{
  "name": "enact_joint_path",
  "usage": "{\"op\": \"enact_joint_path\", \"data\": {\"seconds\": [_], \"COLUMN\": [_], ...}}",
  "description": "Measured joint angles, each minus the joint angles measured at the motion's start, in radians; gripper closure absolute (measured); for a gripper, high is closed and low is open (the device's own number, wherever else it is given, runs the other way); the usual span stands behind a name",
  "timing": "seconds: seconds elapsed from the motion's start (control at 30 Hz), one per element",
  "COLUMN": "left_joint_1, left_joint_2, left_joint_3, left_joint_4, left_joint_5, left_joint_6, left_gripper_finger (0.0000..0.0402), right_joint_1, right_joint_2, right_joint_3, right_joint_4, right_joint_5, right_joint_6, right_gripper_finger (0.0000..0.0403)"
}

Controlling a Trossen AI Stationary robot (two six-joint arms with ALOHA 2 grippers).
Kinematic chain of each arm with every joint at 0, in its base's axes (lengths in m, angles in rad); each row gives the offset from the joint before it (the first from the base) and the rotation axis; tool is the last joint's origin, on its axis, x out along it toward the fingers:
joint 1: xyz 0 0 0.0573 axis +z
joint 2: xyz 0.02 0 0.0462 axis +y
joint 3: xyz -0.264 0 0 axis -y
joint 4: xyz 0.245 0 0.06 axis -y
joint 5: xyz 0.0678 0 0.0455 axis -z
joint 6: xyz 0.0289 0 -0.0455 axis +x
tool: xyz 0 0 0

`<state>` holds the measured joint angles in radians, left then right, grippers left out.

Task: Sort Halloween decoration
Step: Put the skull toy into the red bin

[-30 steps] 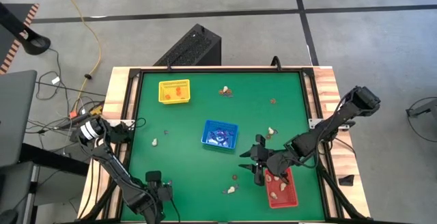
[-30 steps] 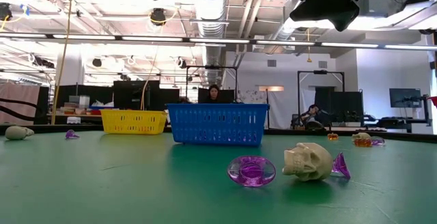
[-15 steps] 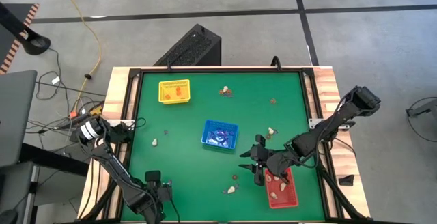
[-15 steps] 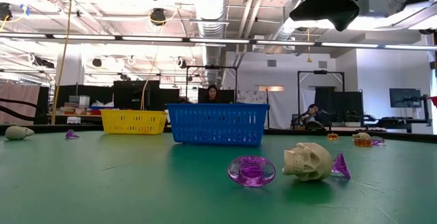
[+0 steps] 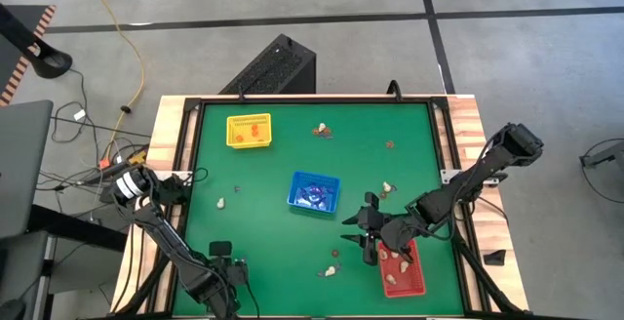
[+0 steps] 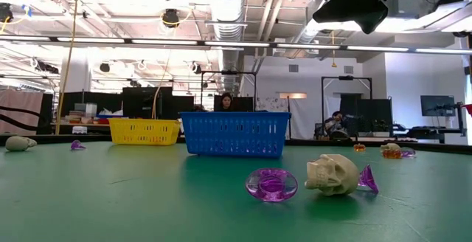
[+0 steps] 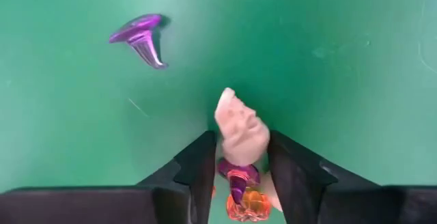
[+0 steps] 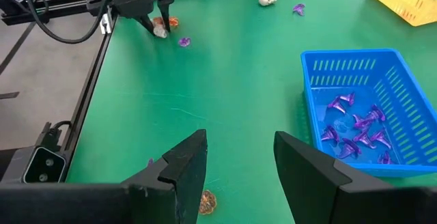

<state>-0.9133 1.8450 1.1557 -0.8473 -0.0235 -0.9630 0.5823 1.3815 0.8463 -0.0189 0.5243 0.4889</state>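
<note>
Left gripper (image 7: 235,166), at the table's near-left corner, had narrowed its half-open fingers around a cream skull (image 7: 240,132), contact uncertain: a pick beginning. Right gripper (image 8: 235,162) hovered open and empty beside the red tray (image 5: 406,273).

Open green table (image 5: 273,159) lies between the yellow tray (image 5: 249,131) and blue tray (image 5: 313,191)

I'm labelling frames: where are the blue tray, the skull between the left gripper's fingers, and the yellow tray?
blue tray (image 8: 355,80): right wrist view, far wall.
skull (image 7: 241,132): left wrist view, middle of its cream body.
yellow tray (image 6: 144,131): low view, front wall.
</note>
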Motion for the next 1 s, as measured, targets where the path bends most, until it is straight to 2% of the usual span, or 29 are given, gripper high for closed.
{"op": "enact_joint_path", "data": {"seconds": [0.37,0.67,0.87,1.0], "left_joint_1": [0.019,0.04,0.054,0.098], "left_joint_2": [-0.001,-0.027,-0.111,-0.126], "left_joint_3": [0.0,0.0,0.0,0.0], "left_joint_4": [-0.003,0.012,0.079,0.289], "left_joint_5": [-0.01,-0.027,-0.15,-0.324], "left_joint_6": [0.028,0.047,0.05,0.178], "left_gripper_finger": [0.0325,0.0329,0.0331,0.0331], "right_joint_1": [0.0,0.0,0.004,0.018], "right_joint_2": [0.0,0.0,-0.022,-0.039], "right_joint_3": [0.0,0.0,0.0,0.0], "right_joint_4": [-0.003,-0.008,-0.082,-0.155], "right_joint_5": [0.0,0.0,0.0,0.001], "right_joint_6": [0.0,-0.003,0.006,0.028], "right_gripper_finger": [0.0202,0.0202,0.0202,0.0202]}}
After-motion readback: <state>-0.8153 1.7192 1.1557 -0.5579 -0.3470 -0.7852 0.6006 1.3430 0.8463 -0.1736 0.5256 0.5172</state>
